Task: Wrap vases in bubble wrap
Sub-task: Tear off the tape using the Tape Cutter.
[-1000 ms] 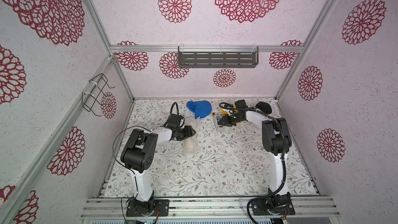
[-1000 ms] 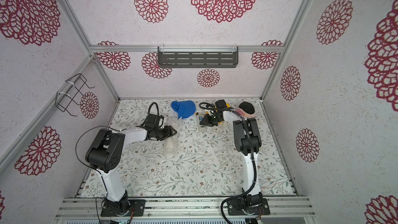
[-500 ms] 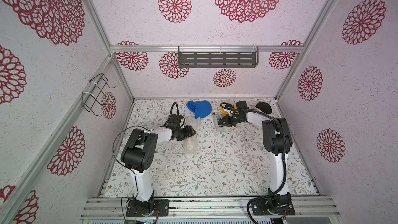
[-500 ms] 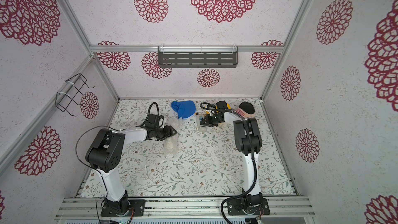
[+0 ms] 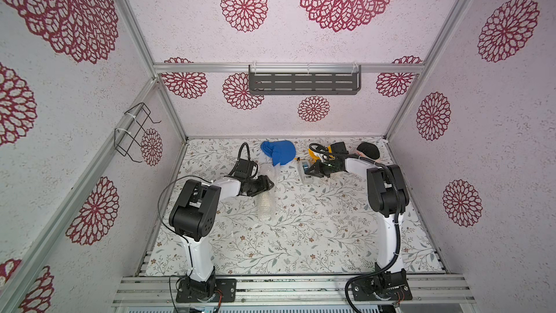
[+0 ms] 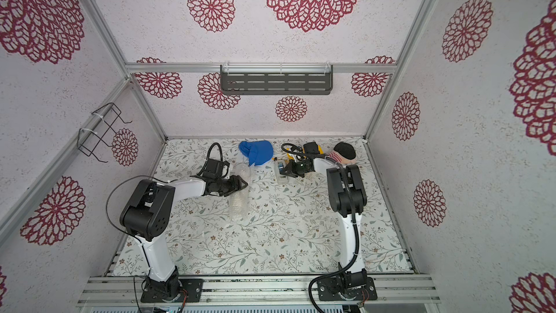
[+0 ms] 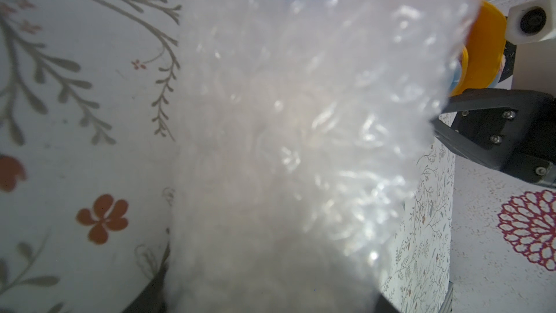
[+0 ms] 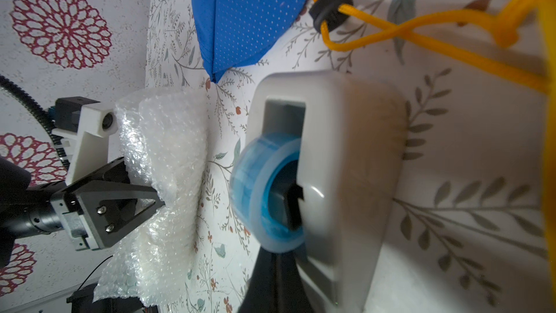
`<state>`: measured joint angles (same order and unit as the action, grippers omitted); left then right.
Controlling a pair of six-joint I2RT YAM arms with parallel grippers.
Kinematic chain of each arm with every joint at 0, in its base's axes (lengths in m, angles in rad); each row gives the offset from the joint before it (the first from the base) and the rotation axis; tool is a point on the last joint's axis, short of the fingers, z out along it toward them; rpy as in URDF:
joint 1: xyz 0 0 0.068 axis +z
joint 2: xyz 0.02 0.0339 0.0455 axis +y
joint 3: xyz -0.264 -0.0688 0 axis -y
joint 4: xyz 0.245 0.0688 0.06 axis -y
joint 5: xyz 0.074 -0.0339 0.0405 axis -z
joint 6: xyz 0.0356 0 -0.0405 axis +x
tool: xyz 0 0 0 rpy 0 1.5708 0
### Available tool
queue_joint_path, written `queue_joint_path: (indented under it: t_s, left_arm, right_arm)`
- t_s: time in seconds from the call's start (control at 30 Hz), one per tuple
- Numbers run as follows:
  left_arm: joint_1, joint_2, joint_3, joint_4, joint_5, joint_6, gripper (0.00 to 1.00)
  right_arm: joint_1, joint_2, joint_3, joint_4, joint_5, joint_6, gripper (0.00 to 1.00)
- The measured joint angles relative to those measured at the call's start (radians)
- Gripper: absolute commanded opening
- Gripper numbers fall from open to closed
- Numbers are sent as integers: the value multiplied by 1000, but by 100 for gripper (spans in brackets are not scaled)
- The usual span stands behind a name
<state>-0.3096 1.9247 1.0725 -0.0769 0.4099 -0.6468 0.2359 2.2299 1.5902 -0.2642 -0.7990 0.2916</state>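
The bubble wrap lies rolled on the table, the vase seemingly hidden inside, pinched by the left claw. The right claw is clenched at the tape dispenser; taping seems left to do.

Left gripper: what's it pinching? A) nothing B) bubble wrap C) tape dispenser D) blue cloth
B: in the right wrist view the left gripper is partly open, with the crinkled bubble wrap bunched between its fingertips.
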Motion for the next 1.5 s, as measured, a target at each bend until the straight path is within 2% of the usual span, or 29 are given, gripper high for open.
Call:
queue_joint_path:
  t_s: [0.53, 0.63, 0.73, 0.93, 1.23, 1.4, 1.5]
  left_arm:
    - [0, 0, 4, -7, 0, 1, 9]
    - [0, 0, 4, -8, 0, 1, 9]
    - [0, 0, 5, -10, 0, 1, 9]
    - [0, 2, 6, -10, 1, 3, 9]
    - [0, 2, 7, -13, 1, 4, 9]
    - [0, 2, 8, -13, 1, 4, 9]
    - [0, 2, 8, -13, 1, 5, 9]
  right_arm:
    - [-13, -7, -23, 40, -17, 154, 0]
    - [-14, -7, -11, 17, -9, 168, 14]
    - [-16, -7, 5, -8, 8, 172, 21]
    - [-17, -11, 5, -11, 0, 172, 24]
    - [-17, -11, 5, -17, 0, 164, 23]
    - [-15, -11, 30, -65, 41, 127, 6]
    - [-14, -11, 46, -99, 64, 116, 3]
